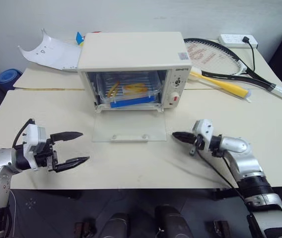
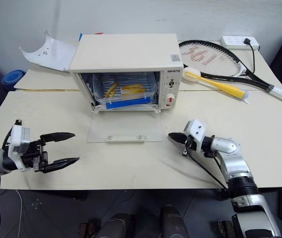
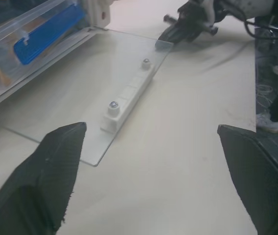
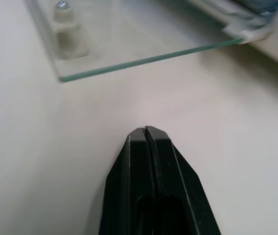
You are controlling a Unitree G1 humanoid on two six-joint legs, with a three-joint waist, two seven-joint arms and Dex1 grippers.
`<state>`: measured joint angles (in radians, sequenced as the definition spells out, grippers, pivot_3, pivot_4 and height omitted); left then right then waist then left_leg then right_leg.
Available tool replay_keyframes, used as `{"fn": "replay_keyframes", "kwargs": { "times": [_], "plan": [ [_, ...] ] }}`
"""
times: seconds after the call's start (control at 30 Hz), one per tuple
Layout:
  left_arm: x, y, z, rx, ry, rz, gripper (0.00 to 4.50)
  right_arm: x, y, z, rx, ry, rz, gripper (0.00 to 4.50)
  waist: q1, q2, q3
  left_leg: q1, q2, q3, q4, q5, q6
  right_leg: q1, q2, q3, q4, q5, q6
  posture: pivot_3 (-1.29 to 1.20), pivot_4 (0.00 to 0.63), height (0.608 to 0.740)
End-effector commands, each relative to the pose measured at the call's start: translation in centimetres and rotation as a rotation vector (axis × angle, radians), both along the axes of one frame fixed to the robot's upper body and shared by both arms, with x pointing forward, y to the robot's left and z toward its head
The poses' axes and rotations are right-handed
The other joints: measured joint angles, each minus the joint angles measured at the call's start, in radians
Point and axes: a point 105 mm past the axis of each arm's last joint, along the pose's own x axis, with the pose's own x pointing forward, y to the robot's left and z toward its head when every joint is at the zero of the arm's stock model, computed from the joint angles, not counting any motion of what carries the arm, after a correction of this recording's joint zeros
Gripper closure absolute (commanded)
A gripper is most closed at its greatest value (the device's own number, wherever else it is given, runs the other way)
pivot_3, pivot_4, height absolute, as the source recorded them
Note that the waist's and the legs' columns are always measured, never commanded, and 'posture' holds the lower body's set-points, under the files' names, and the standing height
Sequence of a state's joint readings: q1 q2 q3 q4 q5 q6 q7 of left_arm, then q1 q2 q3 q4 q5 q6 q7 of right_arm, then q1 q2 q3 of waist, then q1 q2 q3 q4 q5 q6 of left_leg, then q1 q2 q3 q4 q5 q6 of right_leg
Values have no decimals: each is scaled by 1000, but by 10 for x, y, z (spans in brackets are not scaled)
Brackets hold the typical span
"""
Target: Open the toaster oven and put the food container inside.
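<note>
Left gripper: we see the left gripper (image 1: pixel 76 147) near the desk's front edge, fingers spread wide, nothing between them, pointing toward the middle.
Right gripper: the right gripper (image 1: pixel 176 136) has its fingers pressed together and empty, tip just off the glass door's right front corner, not touching it.
Open room: bare desk (image 1: pixel 146 163) lies between the two grippers and in front of the door.
Glass door: the glass door (image 1: pixel 129 129) lies flat on the desk, its white handle near the front edge.
Toaster oven: the toaster oven (image 1: pixel 131 49) stands behind the door, cavity open.
Food container: the food container (image 1: pixel 126 91) sits inside the cavity, blue clip facing out, well apart from both grippers.
Far edge: a tennis racket (image 1: pixel 215 57) lies beside the oven.
</note>
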<state>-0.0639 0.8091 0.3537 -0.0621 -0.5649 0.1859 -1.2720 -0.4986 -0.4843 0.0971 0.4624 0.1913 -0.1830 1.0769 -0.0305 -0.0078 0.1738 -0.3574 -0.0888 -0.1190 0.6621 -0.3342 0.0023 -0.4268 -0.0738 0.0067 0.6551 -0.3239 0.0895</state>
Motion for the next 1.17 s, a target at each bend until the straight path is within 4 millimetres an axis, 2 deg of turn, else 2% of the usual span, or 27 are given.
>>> {"fn": "replay_keyframes", "kwargs": {
  "times": [0.03, 0.2, 0.3, 0.43, 0.5, 0.53, 0.6, 0.67, 0.73, 0.87, 0.93, 1.07, 1.17],
  "plan": [
    [0, 2, 9, -25, -48, 17, 42, 1, 16, 15, 37, -77, 62, 4500, -3, 0, 0, 0, 1, 0, 0, 0, 0, 0, 0, 0, 0, 0, 0, 0, 150, 740],
    [17, 17, 25, -140, -169, 211, 42, 0, 26, 55, 247, -161, 82, 4500, 3, 0, 0, 0, 1, 0, 1, 0, -1, 0, 1, 0, 0, 0, 0, 0, 150, 740],
    [15, 28, 22, -197, -143, 275, 42, 1, 25, 91, 448, -213, 54, 4500, 0, 0, 0, -1, 1, -1, 1, 0, -1, -1, 1, -1, 1, 0, 0, 0, 150, 740],
    [8, 32, 11, -183, -118, 297, 42, 1, 19, 130, 620, -250, 41, 4500, 2, 1, 0, -1, 2, 0, 1, -1, -1, -1, 1, 0, 1, 0, 0, 0, 150, 740],
    [6, 33, 7, -151, -120, 304, 42, 3, 10, 144, 675, -250, 17, 4500, 3, 1, 0, -1, 1, -1, 1, -1, -1, -1, 1, 0, 1, 0, 0, 0, 150, 740],
    [6, 34, 4, -126, -132, 308, 42, 1, 7, 145, 649, -254, 20, 4500, 4, 1, 0, -1, 1, -1, 1, -1, -1, -1, 1, 0, 1, 0, 0, 0, 150, 740],
    [5, 35, 0, -81, -150, 311, 42, -5, 4, 137, 555, -247, 50, 4500, 11, 1, 0, -1, 1, -1, 1, -1, -1, 0, 1, -1, 0, 0, 0, 0, 150, 740],
    [4, 36, -6, -32, -167, 314, 0, -13, -1, 124, 464, -231, 82, 4116, 21, 1, 0, -1, 0, -1, 1, -1, 0, 0, 0, -1, 0, 0, 0, 0, 150, 740],
    [1, 35, -14, 8, -145, 302, 0, -27, -8, 100, 316, -200, 129, 3547, 28, 1, 0, -1, 0, -1, 0, -2, 1, 0, 0, 0, -1, 0, 0, 0, 150, 740],
    [-6, 35, -37, 119, -66, 310, 0, -51, -23, 58, 138, -143, 167, 2215, 29, 0, 0, -1, 0, 0, 0, -2, 2, 0, 0, 0, -2, 0, 0, 0, 150, 740],
    [-16, 32, -40, 74, 5, 290, 0, -58, -30, 46, 119, -120, 154, 1489, 25, 0, 0, -1, 0, 1, 0, -2, 2, 1, 0, 1, -2, 0, 0, 0, 150, 740],
    [-22, 36, -42, 81, -22, 330, 0, -61, -45, 32, 125, -124, 63, 144, 27, 1, 0, 1, 2, 3, 0, -2, 2, 1, 1, 1, -1, 0, 0, 0, 150, 740],
    [-16, 38, -40, 75, -66, 378, 0, -62, -48, 28, 138, -143, 17, 26, 30, 1, 0, 1, 2, 3, 0, -2, 2, 2, 1, 1, -2, 0, 0, 0, 150, 740]
  ]
}}
